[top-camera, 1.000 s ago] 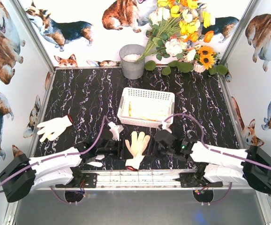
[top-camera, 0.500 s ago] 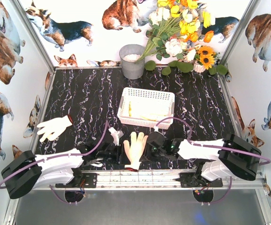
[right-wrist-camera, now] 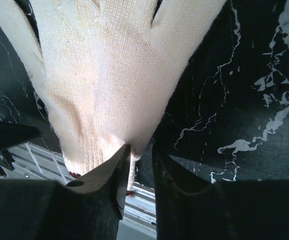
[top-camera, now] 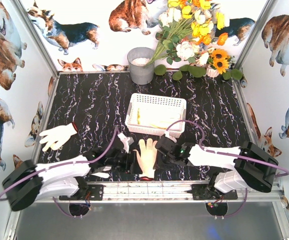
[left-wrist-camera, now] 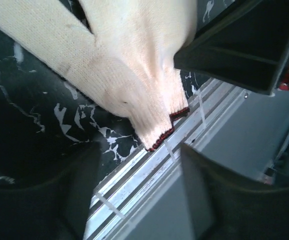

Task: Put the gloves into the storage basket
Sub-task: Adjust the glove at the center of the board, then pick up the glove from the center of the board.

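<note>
A cream knitted glove (top-camera: 147,157) lies palm-flat near the table's front edge, fingers pointing away, between both grippers. My left gripper (top-camera: 129,161) sits at its left side, open. In the left wrist view its fingers stand wide apart below the red-trimmed cuff (left-wrist-camera: 167,125), nothing between them. My right gripper (top-camera: 160,152) is at the glove's right side, narrowed onto the cuff's side edge (right-wrist-camera: 134,165); one finger (right-wrist-camera: 102,175) overlaps the glove (right-wrist-camera: 104,75). A second glove (top-camera: 58,136) lies far left. The white storage basket (top-camera: 157,100) stands behind, pale gloves inside.
A grey metal bucket (top-camera: 141,65) stands at the back with a bunch of artificial flowers (top-camera: 194,40) beside it. A metal rail (top-camera: 149,187) runs along the front edge right below the glove's cuff. Printed walls close in the left, right and back.
My left gripper has opened and let go of the glove. My right gripper has slid left to the glove's side and narrowed on its edge. The glove has shifted slightly away from the rail.
</note>
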`<state>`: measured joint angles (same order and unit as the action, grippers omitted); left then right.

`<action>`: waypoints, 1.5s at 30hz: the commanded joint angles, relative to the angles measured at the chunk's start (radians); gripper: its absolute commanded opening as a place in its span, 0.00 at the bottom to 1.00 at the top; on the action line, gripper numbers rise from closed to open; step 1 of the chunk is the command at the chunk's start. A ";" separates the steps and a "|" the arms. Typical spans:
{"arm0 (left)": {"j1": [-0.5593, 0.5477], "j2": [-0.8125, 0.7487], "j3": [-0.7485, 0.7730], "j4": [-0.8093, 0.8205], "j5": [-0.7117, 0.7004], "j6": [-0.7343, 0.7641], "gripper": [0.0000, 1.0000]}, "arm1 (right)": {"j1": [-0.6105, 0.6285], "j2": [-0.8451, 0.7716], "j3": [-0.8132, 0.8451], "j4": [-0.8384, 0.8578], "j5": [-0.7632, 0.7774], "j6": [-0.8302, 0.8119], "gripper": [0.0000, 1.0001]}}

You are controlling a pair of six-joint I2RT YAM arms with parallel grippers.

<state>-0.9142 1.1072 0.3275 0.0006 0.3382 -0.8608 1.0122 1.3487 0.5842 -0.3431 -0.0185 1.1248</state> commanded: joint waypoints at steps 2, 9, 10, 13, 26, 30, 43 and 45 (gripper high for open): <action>0.010 -0.169 0.151 -0.352 -0.229 0.088 0.82 | 0.000 -0.076 0.031 -0.072 0.046 -0.034 0.39; 0.191 -0.305 0.403 -0.719 -0.554 0.234 1.00 | -0.044 -0.273 0.164 -0.217 0.097 -0.217 0.58; 0.257 -0.302 0.415 -0.752 -0.563 0.248 1.00 | -0.063 -0.289 0.201 -0.243 0.076 -0.250 0.58; 0.479 -0.300 0.473 -0.782 -0.529 0.285 1.00 | -0.103 -0.331 0.298 -0.316 0.073 -0.335 0.63; 1.058 -0.033 0.374 -0.470 -0.605 0.376 0.72 | -0.298 -0.416 0.342 -0.368 0.316 -0.486 0.76; 1.142 0.115 0.402 -0.420 -0.557 0.395 0.63 | -0.390 -0.428 0.324 -0.431 0.411 -0.453 0.77; 1.188 0.427 0.631 -0.455 -0.528 0.506 0.59 | -0.409 -0.598 0.410 -0.802 0.443 -0.160 0.71; 1.201 0.459 0.655 -0.456 -0.506 0.524 0.57 | -0.409 -0.633 0.404 -0.825 0.421 -0.122 0.69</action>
<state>0.2504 1.5185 0.9314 -0.4583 -0.1947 -0.4129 0.6048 0.7753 0.9440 -1.0824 0.4057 0.8768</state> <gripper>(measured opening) 0.588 0.706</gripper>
